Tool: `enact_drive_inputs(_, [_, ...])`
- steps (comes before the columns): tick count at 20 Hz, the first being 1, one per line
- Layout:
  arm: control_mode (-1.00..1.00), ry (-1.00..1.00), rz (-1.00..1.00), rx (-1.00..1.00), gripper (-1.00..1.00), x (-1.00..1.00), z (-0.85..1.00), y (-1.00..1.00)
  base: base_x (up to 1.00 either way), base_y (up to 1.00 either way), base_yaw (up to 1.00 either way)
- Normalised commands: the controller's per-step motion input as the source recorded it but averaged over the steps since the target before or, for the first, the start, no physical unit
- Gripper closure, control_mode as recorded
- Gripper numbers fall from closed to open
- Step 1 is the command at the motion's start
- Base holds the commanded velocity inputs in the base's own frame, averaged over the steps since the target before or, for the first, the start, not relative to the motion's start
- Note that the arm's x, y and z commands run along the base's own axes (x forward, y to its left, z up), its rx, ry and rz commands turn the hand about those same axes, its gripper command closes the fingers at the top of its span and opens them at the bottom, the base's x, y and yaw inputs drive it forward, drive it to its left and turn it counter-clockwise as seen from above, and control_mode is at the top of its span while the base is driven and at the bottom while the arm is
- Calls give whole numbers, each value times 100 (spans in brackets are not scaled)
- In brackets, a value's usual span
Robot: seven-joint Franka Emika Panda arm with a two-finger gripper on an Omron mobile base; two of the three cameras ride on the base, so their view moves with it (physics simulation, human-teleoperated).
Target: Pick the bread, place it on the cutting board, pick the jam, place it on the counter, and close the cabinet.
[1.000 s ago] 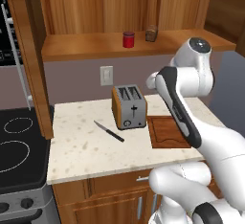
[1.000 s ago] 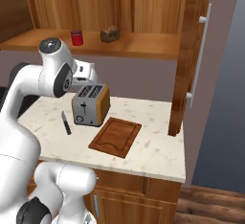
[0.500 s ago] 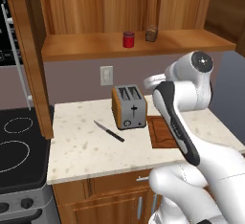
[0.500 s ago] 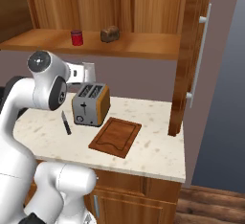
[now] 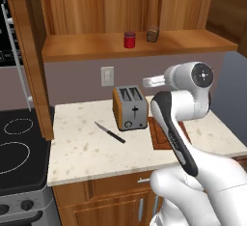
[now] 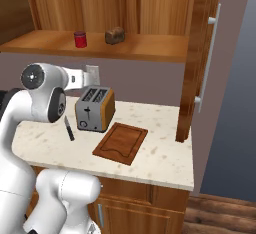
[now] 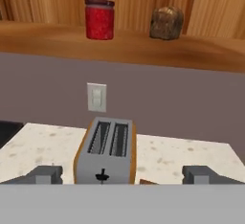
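The bread (image 7: 166, 23), a small brown loaf chunk, sits on the open cabinet's shelf (image 7: 201, 55), to the right of the red jam (image 7: 99, 19) jar. Both also appear in the side views: bread (image 5: 153, 33) (image 6: 115, 35), jam (image 5: 129, 39) (image 6: 80, 39). My gripper (image 7: 124, 175) is open and empty. It hangs over the counter (image 7: 38, 146), facing the back wall, well below and in front of the shelf. The reddish cutting board (image 6: 120, 142) lies bare on the counter to the right of the toaster; my arm covers part of the cutting board (image 5: 157, 134).
A silver toaster (image 7: 106, 151) (image 5: 130, 108) stands right in front of the gripper. A black-handled knife (image 5: 110, 132) lies left of it. Cabinet doors stand open on both sides (image 6: 200, 53) (image 5: 29, 51). A black stovetop (image 5: 19, 143) borders the counter's left end.
My arm's upper joint has sunk lower and the hand has swung to point at the back wall over the toaster. Bread, jam and board have not moved.
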Motion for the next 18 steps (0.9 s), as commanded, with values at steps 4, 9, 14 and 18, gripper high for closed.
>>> enact_drive_inputs(4, [-100, -6, 0, 0, -100, 0, 31, 6, 0, 0, 0])
enact_drive_inputs(9, [-100, -1, 0, 0, -100, 0, 33, 6, 0, 0, 0])
enact_drive_inputs(14, [-100, 0, 0, 0, -100, 0, 38, 1, 0, 0, 0])
enact_drive_inputs(18, [-100, 0, 0, 0, -100, 0, 35, 5, 0, 0, 0])
